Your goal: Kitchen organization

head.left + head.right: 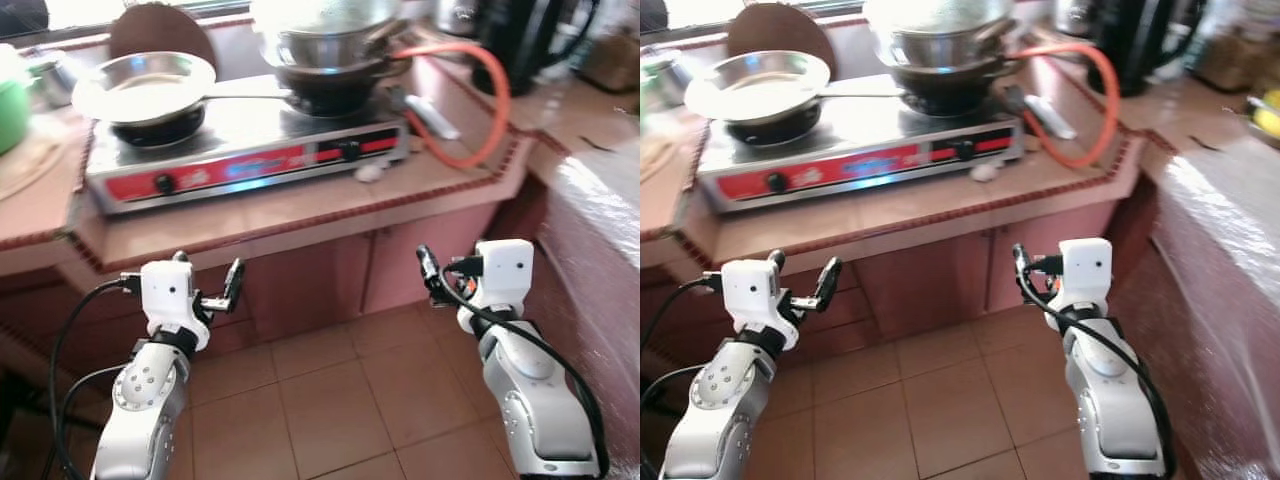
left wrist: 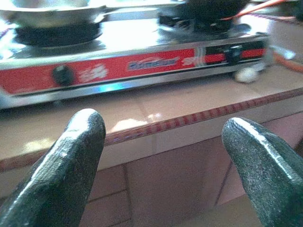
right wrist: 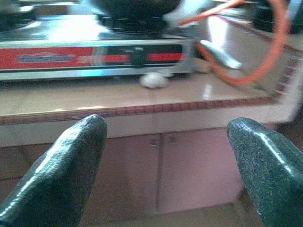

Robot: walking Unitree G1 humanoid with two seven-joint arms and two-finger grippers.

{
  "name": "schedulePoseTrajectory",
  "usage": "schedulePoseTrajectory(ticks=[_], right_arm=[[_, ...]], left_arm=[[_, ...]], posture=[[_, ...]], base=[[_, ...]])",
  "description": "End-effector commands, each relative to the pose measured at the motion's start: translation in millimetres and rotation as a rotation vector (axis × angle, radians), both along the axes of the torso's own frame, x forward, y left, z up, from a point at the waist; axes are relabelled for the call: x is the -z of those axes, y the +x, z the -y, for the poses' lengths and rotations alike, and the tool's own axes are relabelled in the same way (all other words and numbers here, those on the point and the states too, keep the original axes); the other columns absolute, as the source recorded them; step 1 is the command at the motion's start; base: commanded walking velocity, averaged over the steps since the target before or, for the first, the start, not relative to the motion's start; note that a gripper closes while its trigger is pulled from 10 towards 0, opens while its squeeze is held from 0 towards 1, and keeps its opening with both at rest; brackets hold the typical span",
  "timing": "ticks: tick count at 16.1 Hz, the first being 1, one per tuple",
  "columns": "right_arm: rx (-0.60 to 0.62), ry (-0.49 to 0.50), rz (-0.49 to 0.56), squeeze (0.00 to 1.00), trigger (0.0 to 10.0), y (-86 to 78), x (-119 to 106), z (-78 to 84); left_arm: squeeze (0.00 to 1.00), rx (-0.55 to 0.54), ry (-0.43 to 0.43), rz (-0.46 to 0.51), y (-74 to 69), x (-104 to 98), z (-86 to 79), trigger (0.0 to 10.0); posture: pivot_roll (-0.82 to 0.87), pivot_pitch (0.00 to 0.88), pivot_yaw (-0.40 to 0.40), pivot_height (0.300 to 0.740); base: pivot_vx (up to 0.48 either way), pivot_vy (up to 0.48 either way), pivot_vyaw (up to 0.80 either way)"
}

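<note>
1. Pink tiled bench (image 1: 300,215) with a red patterned edge strip, cabinet doors (image 1: 330,280) below, terracotta tile floor (image 1: 320,410). Bench turns a corner and continues along the robot's right.
2. Two-burner gas stove (image 1: 240,150) sits on the bench, steel top, red front panel with two black knobs.
3. Shallow steel pan (image 1: 145,85) on the left burner; stacked steel pots (image 1: 330,45) on the right burner.
4. Orange gas hose (image 1: 480,110) loops across the bench to the right of the stove. Small white lump (image 1: 368,173) lies on the bench just in front of the stove's right end.
5. Left gripper (image 2: 163,156) fingers spread wide, holding nothing, below the bench edge and in front of the stove's left half, well apart from it.
6. Right gripper (image 3: 168,161) also wide and empty, below the bench edge, facing the stove's right end and the white lump, not touching
</note>
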State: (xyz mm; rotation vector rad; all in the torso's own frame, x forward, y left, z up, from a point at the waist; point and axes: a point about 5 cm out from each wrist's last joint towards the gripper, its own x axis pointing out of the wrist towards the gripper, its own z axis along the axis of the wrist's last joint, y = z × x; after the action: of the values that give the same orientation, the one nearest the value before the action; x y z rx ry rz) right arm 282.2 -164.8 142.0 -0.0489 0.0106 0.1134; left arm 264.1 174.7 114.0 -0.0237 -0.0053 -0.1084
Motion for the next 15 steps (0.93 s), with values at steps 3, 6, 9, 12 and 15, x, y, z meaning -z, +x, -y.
schedulePoseTrajectory(ticks=[3,6,9,12,15], right_arm=[[0.0,-0.005,0.014,0.0,10.0,0.9,-2.1,-0.2],[-0.001,-0.011,0.019,0.0,10.0,0.0,-2.1,-0.5],[0.003,-0.01,0.012,0.0,10.0,-0.8,-0.1,0.2],[0.001,-0.006,0.015,0.0,10.0,-1.1,-0.4,-1.1],[0.003,0.01,-0.007,0.0,10.0,-0.6,2.2,-1.3]], left_arm=[[0.0,0.001,0.014,-0.007,-0.4,1.7,-2.2,10.0],[0.0,0.009,0.017,-0.007,0.2,1.6,-1.6,10.0],[0.0,0.014,0.019,-0.007,-0.5,2.0,-1.0,10.0],[0.0,0.015,0.02,-0.009,-1.3,2.6,-0.5,10.0],[0.0,0.014,0.018,-0.01,-1.7,3.0,-0.8,10.0]], posture=[[-0.17,0.067,0.06,0.74],[-0.17,0.067,0.064,0.74],[-0.17,0.067,0.064,0.74],[-0.17,0.068,0.062,0.74],[-0.17,0.069,0.062,0.74]], base=[[0.0,0.0,0.0],[0.0,0.0,0.0],[0.0,0.0,0.0],[0.0,0.0,0.0],[0.0,0.0,-0.26]])
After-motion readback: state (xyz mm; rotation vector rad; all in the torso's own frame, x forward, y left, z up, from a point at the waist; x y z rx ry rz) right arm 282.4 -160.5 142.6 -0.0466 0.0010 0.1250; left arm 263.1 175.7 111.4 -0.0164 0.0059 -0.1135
